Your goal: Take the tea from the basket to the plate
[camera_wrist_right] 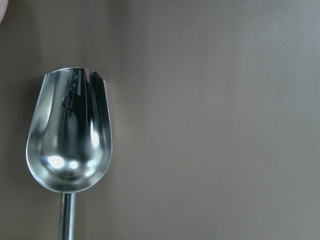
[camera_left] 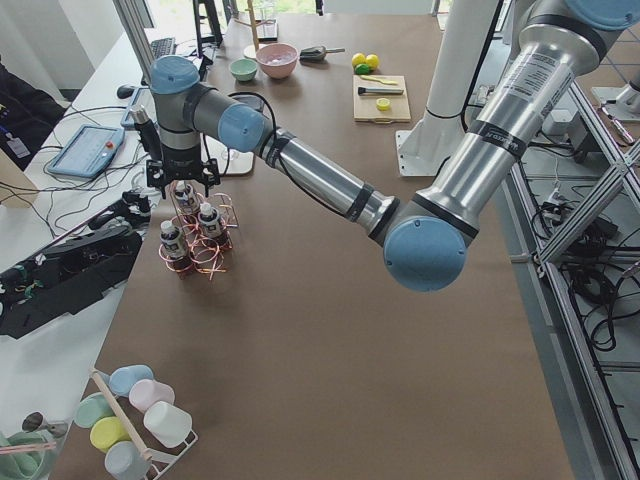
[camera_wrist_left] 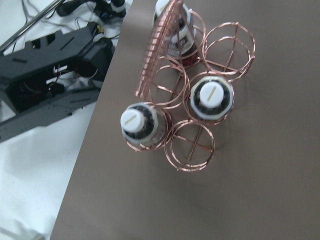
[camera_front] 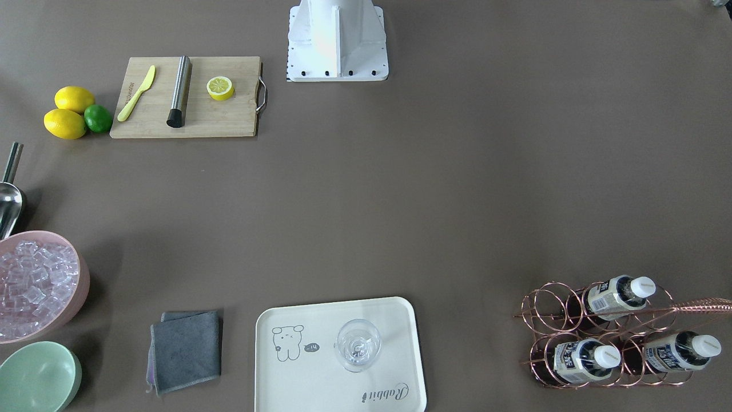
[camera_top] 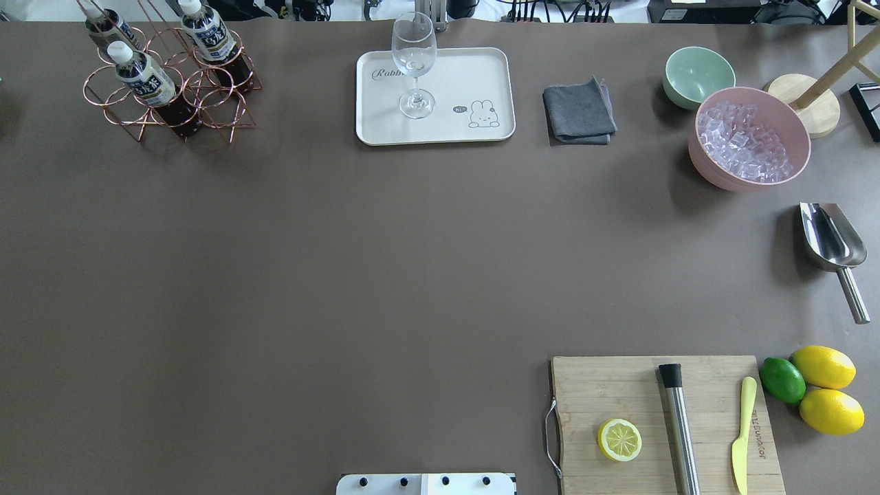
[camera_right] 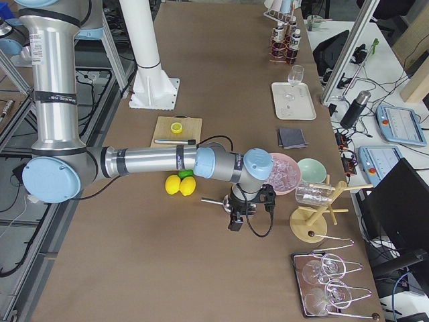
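Three tea bottles (camera_top: 141, 74) with white caps stand in the copper wire basket (camera_top: 227, 103) at the table's far left corner; the left wrist view looks straight down on their caps (camera_wrist_left: 210, 96). The cream plate (camera_top: 481, 75) lies at the far middle with a wine glass (camera_top: 414, 62) standing on it. My left gripper (camera_left: 183, 178) hangs just above the basket's bottles; it shows only in the left side view, and it is open. My right gripper (camera_right: 236, 220) hovers over a metal scoop (camera_wrist_right: 70, 135); it is open too.
A grey cloth (camera_top: 579, 111), a mint bowl (camera_top: 698, 75) and a pink bowl of ice (camera_top: 749, 137) sit right of the plate. A cutting board (camera_top: 715, 385) with half a lemon, a steel rod and a yellow knife lies near right, with lemons and a lime beside it.
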Robot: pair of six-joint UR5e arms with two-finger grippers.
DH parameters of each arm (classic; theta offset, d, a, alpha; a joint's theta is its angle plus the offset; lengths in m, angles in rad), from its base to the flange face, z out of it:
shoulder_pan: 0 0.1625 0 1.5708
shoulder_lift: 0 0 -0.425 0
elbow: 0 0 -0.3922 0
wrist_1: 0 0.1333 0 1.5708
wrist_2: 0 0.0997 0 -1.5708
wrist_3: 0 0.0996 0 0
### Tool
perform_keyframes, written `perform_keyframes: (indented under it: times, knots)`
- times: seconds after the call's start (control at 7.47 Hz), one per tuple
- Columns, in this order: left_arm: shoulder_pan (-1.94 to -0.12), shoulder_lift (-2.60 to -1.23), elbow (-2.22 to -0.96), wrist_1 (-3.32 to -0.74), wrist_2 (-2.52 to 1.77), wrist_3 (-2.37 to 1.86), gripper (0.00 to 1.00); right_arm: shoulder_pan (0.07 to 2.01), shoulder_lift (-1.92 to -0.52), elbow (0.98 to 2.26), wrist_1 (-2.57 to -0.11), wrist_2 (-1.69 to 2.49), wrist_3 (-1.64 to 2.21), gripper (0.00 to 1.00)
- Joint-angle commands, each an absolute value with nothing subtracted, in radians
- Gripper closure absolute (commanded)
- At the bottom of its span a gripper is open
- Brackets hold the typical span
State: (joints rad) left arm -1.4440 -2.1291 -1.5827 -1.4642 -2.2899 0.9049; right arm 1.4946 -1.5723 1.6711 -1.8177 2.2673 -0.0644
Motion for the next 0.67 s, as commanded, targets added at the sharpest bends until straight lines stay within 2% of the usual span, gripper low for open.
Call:
perform_keyframes:
  times: [0.0,0.27,0.54]
  knots:
    - [-1.401,-2.248,-1.501,-1.465,-2.287,0.985,0.02,1.494,-1.572,1.671,-1.818,2.267,-0.064,0.00]
    - [-1.379,-2.366,-1.339,-1.468,-2.283,1.061,0.02,1.494,-1.574,1.667,-1.818,2.267,-0.064,0.00]
    - [-1.352,-2.378,-1.226,-1.598,-2.278,1.063,0.02,1.494,-1.574,1.667,-1.818,2.267,-0.064,0.00]
